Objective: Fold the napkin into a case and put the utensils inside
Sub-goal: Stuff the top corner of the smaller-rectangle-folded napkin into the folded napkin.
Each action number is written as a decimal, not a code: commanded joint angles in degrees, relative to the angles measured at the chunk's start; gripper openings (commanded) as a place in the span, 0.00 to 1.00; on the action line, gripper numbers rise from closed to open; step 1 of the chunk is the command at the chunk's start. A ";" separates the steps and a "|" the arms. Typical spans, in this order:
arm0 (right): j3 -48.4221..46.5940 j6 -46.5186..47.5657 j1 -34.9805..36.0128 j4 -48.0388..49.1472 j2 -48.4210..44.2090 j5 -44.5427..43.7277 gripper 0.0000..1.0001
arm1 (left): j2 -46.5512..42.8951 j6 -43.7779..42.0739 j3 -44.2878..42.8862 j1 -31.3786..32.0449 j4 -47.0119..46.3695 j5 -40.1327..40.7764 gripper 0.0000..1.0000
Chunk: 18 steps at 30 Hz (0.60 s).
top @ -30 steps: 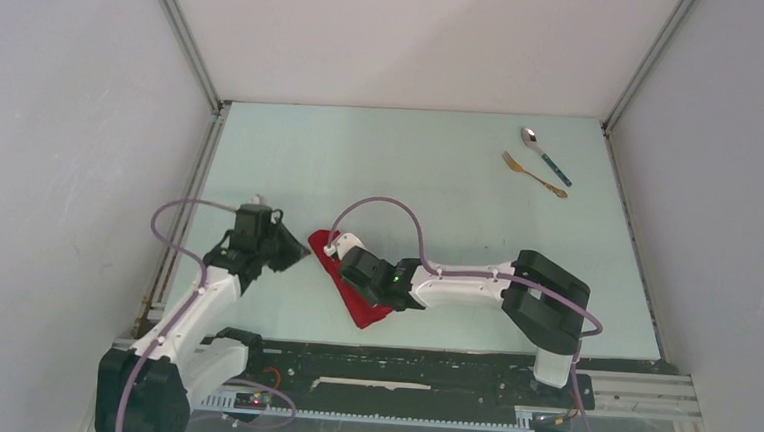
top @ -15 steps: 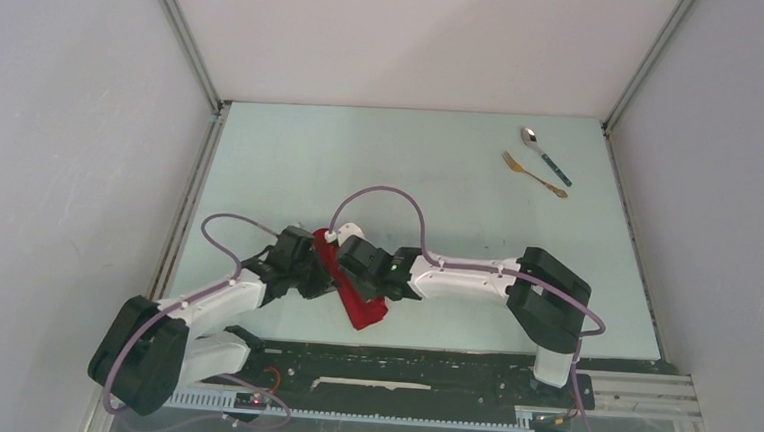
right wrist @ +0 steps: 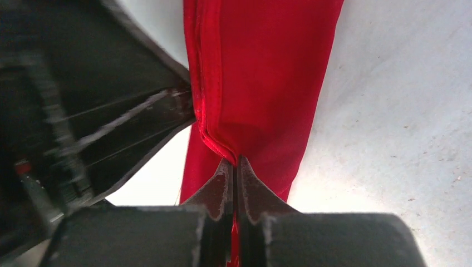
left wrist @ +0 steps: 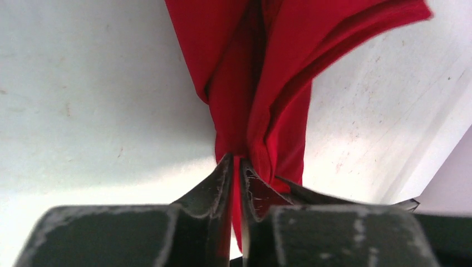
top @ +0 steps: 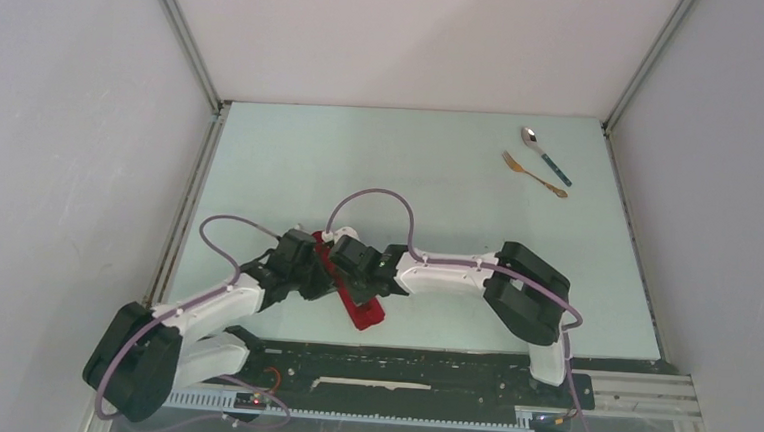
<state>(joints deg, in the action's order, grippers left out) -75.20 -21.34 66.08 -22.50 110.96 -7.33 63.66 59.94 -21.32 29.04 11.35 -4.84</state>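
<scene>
Both the left gripper (left wrist: 236, 162) and the right gripper (right wrist: 235, 162) were clamped on the napkin (top: 364, 310) by the near edge of the table (top: 410, 178), so we judged that moving them together, evenly and low, would keep its layers aligned.

Left arm (top: 202, 305): stretched out low from its base at the near left, forearm running forward and to the right, wrist (top: 290, 265) near centre. Right arm (top: 455, 274): elbow block folded back near its base, forearm lying almost level and pointing left, wrist (top: 355, 259) just beside the left one. The two wrists face each other, nearly touching.

Left jaws: nipped together on a bunched fold of the napkin (top: 358, 303), thin sliver of red between the fingers (left wrist: 214, 189).

Right jaws: pressed tight, fingers (right wrist: 220, 189) pinching the layered edge of the same cloth. Left wrist housing fills the left side of the right wrist view.
</scene>
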 commanded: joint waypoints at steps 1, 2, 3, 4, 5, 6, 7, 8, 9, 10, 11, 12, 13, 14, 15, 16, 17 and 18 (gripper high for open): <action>-1.45 -2.35 -0.74 -0.37 1.14 0.72 0.03 | -7.80 -1.57 -0.33 -0.43 6.07 3.99 0.22; -1.23 -2.46 -0.77 -0.22 1.03 0.76 0.03 | -9.38 -2.08 -0.49 -1.42 7.23 3.55 0.27; -0.94 -2.58 -0.88 0.04 0.83 0.80 0.04 | -10.91 -2.57 -0.70 -2.68 8.26 2.90 0.32; -0.44 -2.66 -0.96 0.46 0.62 1.06 0.04 | -12.10 -3.38 -1.03 -4.57 9.37 2.04 0.37; -0.06 -2.72 -1.10 1.07 0.42 1.69 0.04 | -13.06 -4.33 -1.43 -7.43 10.52 0.80 0.43; 0.24 -2.89 -1.33 1.51 0.40 2.04 0.04 | -13.68 -5.54 -1.95 -9.61 10.76 -0.53 0.48; 0.57 -2.98 -1.45 1.96 0.28 2.29 0.04 | -13.96 -6.70 -2.58 -11.62 10.41 -2.21 0.53; 0.79 -3.13 -1.48 2.29 0.19 2.48 0.04 | -13.59 -8.20 -3.52 -13.31 10.07 -3.88 0.55; 0.99 -3.18 -1.56 2.44 0.14 2.68 0.04 | -12.77 -9.55 -5.15 -14.61 10.80 -4.94 0.57; 1.00 -3.32 -1.62 2.61 0.15 3.02 0.04 | -11.83 -10.79 -7.07 -15.41 11.57 -5.23 0.59; 1.20 -3.40 -1.72 2.75 0.14 3.35 0.05 | -10.61 -12.36 -8.87 -15.64 11.65 -5.45 0.61; 1.35 -3.45 -1.73 3.18 -0.02 3.59 0.05 | -9.16 -14.21 -10.74 -15.56 11.58 -5.89 0.63; 1.58 -3.55 -1.81 3.48 -0.10 3.80 0.05 | -6.87 -16.08 -12.68 -15.55 11.55 -6.29 0.64; 1.72 -3.70 -1.86 3.73 -0.12 4.24 0.05 | -4.40 -17.99 -14.84 -15.59 12.26 -6.97 0.65; 1.75 -3.75 -1.91 3.96 -0.21 4.58 0.05 | -1.47 -20.68 -16.85 -15.48 12.71 -8.26 0.65; 1.80 -3.79 -1.91 4.24 -0.21 4.79 0.05 | 1.30 -22.12 -18.45 -15.07 13.01 -9.29 0.64; 1.81 -3.79 -1.92 4.38 -0.19 5.00 0.05 | 3.37 -23.11 -19.96 -14.58 13.76 -9.44 0.64; 1.79 -3.88 -1.92 4.55 -0.21 5.25 0.05 | 4.82 -23.61 -20.94 -13.82 14.20 -8.40 0.64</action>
<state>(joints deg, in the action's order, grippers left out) -74.08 -23.83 64.47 -19.99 112.03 -3.70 62.67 44.62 -37.30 14.02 23.66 -10.76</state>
